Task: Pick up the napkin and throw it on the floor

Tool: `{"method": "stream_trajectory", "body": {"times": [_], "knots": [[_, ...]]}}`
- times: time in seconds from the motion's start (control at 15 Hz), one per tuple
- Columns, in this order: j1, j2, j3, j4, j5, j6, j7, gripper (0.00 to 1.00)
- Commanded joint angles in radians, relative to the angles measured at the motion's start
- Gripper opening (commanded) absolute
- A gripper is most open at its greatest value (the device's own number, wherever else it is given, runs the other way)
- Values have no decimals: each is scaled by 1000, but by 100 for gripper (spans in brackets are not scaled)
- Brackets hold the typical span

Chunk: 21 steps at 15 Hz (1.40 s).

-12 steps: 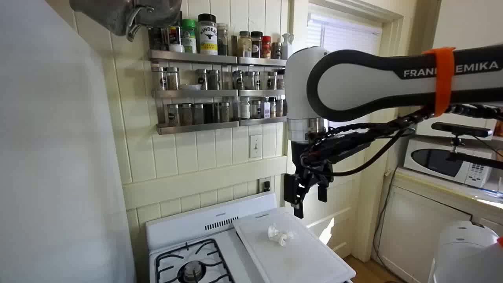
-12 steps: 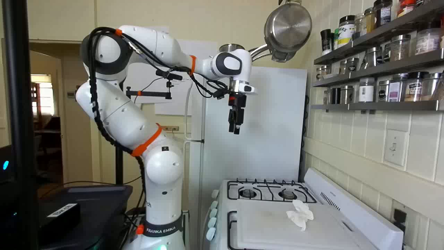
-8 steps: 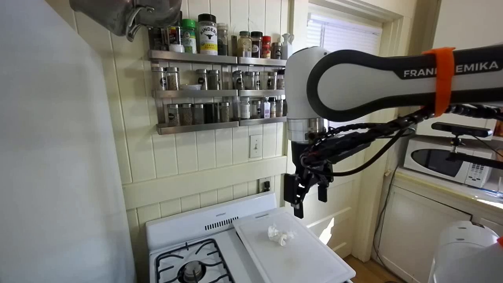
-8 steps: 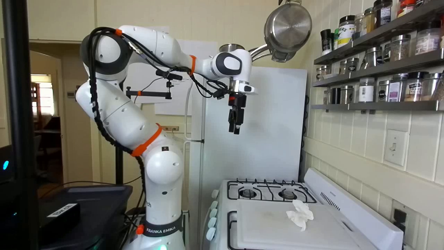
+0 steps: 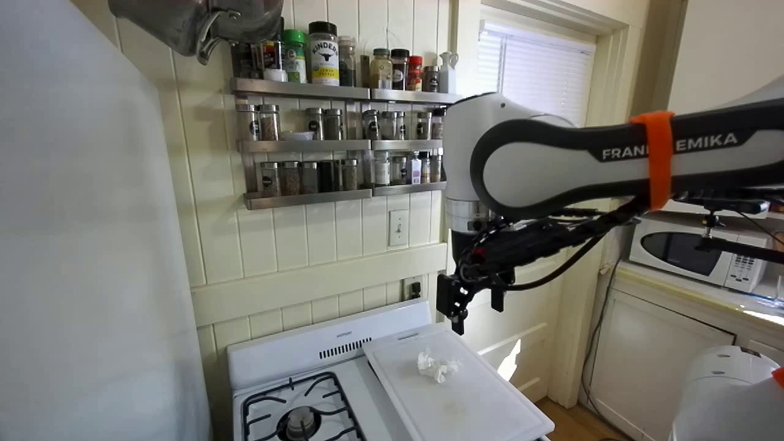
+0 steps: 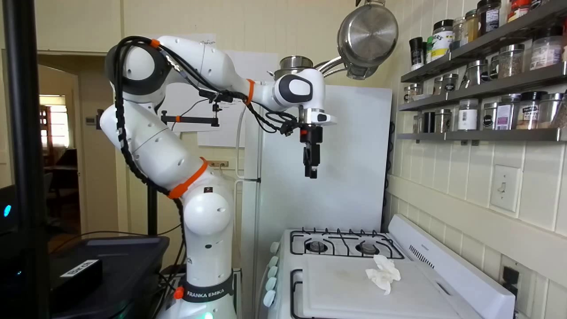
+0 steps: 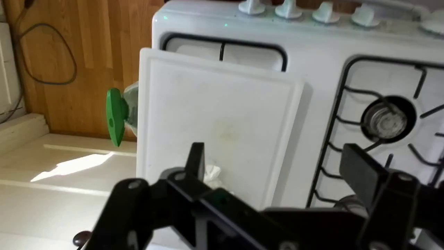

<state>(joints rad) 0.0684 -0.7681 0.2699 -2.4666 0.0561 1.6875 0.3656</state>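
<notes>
The napkin (image 5: 437,367) is a crumpled white wad on the white board (image 5: 471,413) over the stove. It also lies on the board in an exterior view (image 6: 383,274). In the wrist view the napkin (image 7: 212,172) is partly hidden behind one finger. My gripper (image 5: 478,315) is open and empty, well above the board. It hangs pointing down in an exterior view (image 6: 311,172), high above the stove and short of the napkin. In the wrist view the gripper's fingers (image 7: 275,163) stand wide apart. The brown wooden floor (image 7: 93,55) shows beside the stove.
The stove has black burner grates (image 7: 333,139) beside the board and knobs (image 6: 271,279) along its front. A green-topped object (image 7: 116,116) stands by the board's edge. Spice shelves (image 5: 309,147) hang on the wall. A fridge (image 6: 328,177) stands behind the stove.
The arm's wrist has lowered and moved toward the spice wall, carrying the open gripper slightly lower and closer to the napkin's side. The napkin and board have not moved.
</notes>
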Motion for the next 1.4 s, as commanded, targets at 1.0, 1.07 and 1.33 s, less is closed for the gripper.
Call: {"method": "stream_trajectory", "body": {"times": [1.0, 1.07, 1.33], "knots": [[-153, 180, 10, -266, -78, 563, 274, 100], [-160, 209, 6, -269, -82, 591, 277, 100], [-154, 347, -34, -254, -73, 719, 242, 100]]}}
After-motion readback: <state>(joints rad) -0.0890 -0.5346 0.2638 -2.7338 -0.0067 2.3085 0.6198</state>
